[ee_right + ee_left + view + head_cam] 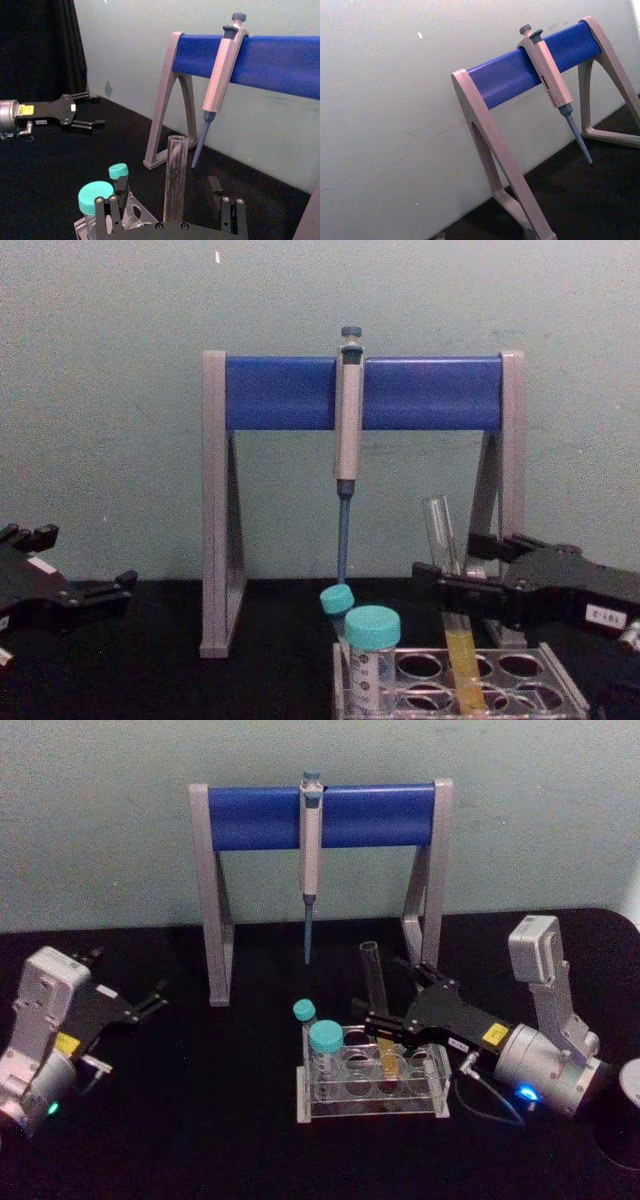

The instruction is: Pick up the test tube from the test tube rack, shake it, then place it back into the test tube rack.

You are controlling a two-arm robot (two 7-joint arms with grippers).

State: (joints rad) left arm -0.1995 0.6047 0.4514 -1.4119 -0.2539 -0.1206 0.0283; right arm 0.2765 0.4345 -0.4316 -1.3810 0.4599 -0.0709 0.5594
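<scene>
— Two grippers here; which one is at the rack?

— The right gripper (385, 1032). It reaches in from the desk's right edge, arm low and nearly level, its black fingers either side of the test tube (378, 1010). They are open around the glass in the chest view, just above the yellow liquid.

— And where is the tube?

— Upright, its lower end in a hole of the test tube rack (372, 1088), near the middle of the desk toward the front edge.

— What crowds it?

— Two teal-capped vials (326, 1040) stand in the rack's left end, just beside the fingers. Behind, near the desk's back edge, one grey-and-blue pipette stand (320, 870) stands beyond the rack, with one pipette (311, 860) hanging from its bar, tip pointing down behind the tube.

— The other arm?

— The left gripper (150, 1003) rests at the desk's left edge, well apart from the rack, fingers spread and holding nothing.
</scene>
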